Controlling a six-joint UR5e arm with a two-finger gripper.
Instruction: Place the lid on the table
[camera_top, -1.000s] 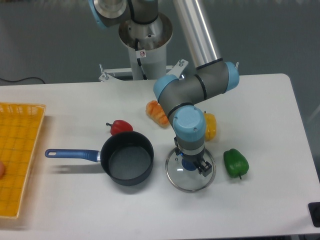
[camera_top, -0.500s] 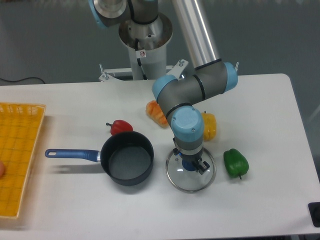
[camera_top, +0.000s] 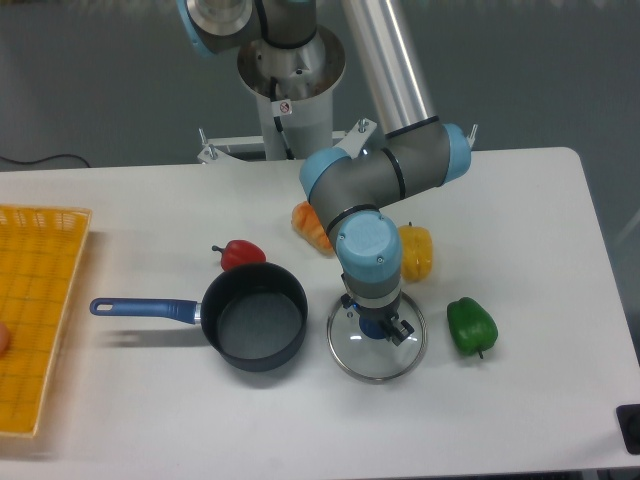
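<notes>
- Beside the saucepan (camera_top: 255, 317), the lid (camera_top: 376, 345) appears to rest on the white surface (camera_top: 540, 240).
- Jaws (camera_top: 377, 327) sit at its blue knob; whether clamped or apart, I cannot tell.
- Left: release and withdraw.

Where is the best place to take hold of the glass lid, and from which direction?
Grip the blue centre knob from straight above. The lid lies flat beside the saucepan, its rim thin and low, so the raised knob is the only good hold.

The table (camera_top: 520, 210) bears saucepan (camera_top: 255, 316); lid (camera_top: 377, 348); peppers (camera_top: 471, 326); tray (camera_top: 35, 315).
</notes>
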